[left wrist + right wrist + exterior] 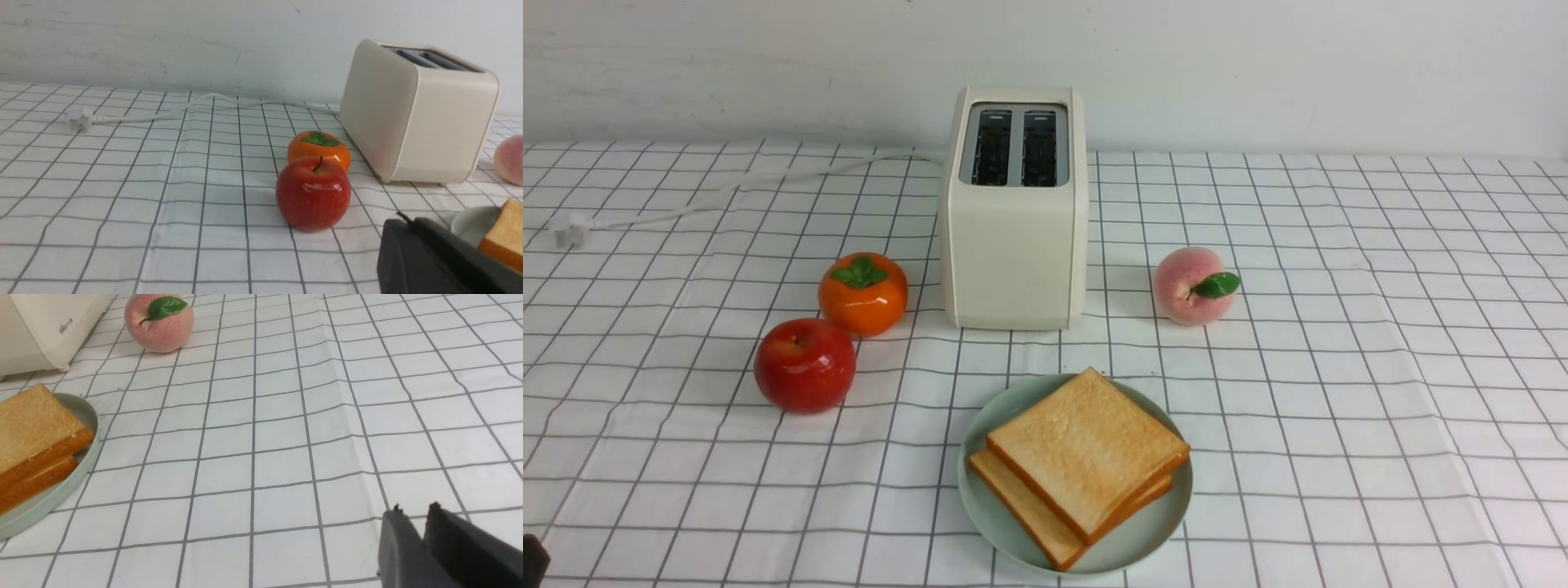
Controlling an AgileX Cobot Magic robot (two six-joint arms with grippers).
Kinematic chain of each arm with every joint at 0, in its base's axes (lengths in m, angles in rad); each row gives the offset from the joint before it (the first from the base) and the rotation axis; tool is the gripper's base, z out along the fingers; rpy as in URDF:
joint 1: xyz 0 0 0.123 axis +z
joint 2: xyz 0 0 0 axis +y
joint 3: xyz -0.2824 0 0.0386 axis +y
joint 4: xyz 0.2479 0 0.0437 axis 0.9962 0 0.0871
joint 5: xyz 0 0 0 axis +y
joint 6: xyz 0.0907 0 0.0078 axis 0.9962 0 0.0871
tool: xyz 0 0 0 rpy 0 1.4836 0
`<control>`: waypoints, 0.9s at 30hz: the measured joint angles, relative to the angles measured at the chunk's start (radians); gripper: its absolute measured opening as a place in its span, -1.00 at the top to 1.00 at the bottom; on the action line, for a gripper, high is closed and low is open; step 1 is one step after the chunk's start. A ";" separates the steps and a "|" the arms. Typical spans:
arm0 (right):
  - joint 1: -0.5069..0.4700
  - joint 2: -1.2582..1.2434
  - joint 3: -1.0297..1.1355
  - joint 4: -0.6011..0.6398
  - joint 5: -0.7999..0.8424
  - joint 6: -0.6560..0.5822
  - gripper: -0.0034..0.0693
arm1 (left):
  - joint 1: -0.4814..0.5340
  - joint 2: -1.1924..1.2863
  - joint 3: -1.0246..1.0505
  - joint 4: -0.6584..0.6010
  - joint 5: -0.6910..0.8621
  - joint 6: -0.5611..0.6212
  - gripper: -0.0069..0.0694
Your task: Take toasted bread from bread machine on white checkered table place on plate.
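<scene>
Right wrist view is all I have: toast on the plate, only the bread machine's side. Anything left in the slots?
Observer: No. The front view shows both slots of the bread machine empty. Two slices of toasted bread lie stacked on the plate.
Operator: Anything on the robot's left of the bread machine?
Observer: Yes, an orange fruit with a green leaf and a red apple, close together, with the apple nearer the robot.
Operator: Left gripper?
Observer: The left gripper is shut and holds nothing. It is well above the cloth, away from the plate.
</scene>
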 joint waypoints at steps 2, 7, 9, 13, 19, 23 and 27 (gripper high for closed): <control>0.000 0.000 0.000 0.000 0.000 0.000 0.62 | 0.000 -0.006 0.000 0.046 0.072 -0.065 0.85; 0.000 0.000 0.000 0.000 0.000 0.000 0.61 | 0.000 -0.006 0.001 0.135 0.280 -0.208 0.85; 0.000 0.000 0.000 0.000 0.000 0.000 0.59 | 0.000 -0.006 0.001 0.147 0.301 -0.231 0.85; 0.000 0.000 0.000 0.000 0.000 0.000 0.58 | 0.000 -0.006 0.001 0.149 0.301 -0.236 0.85; 0.000 0.000 0.000 0.000 0.000 0.000 0.57 | 0.000 -0.006 0.001 0.151 0.299 -0.236 0.85; 0.000 0.000 0.000 0.000 0.000 0.000 0.56 | 0.000 -0.006 0.001 0.151 0.299 -0.237 0.85; 0.000 0.000 0.000 0.000 0.000 0.000 0.55 | 0.000 -0.006 0.001 0.151 0.299 -0.237 0.85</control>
